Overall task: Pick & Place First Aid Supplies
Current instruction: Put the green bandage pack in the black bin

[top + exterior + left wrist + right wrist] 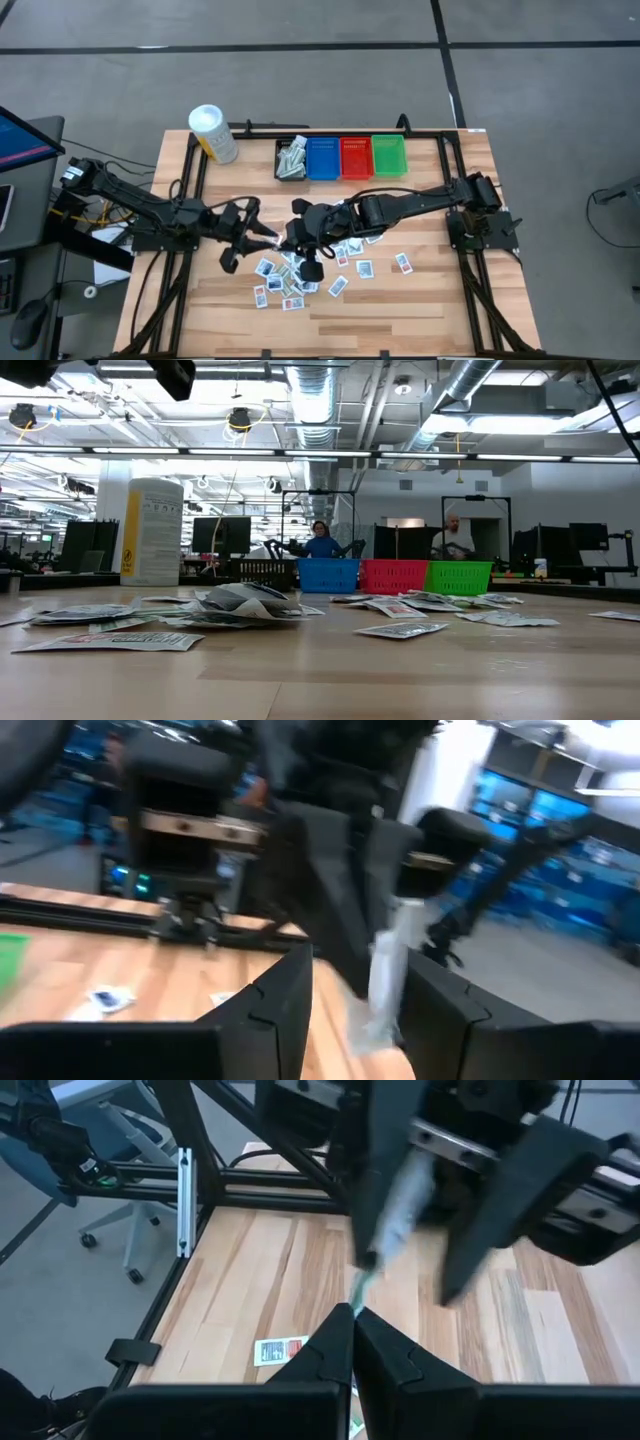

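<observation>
Nothing legible anywhere I look

The packets [365,268] scattered on my table [420,310] carry blue, red and dark marks, but I cannot read a single word on them from above, from table height or from either wrist. The one lying below my right wrist camera [279,1350] shows a red patch and a dark block, too small to make out. The white tub [151,532] has a yellow stripe down its label and rows of fine grey print, none of it readable. The blue, red and green bins [392,575] bear no lettering I can see.
</observation>
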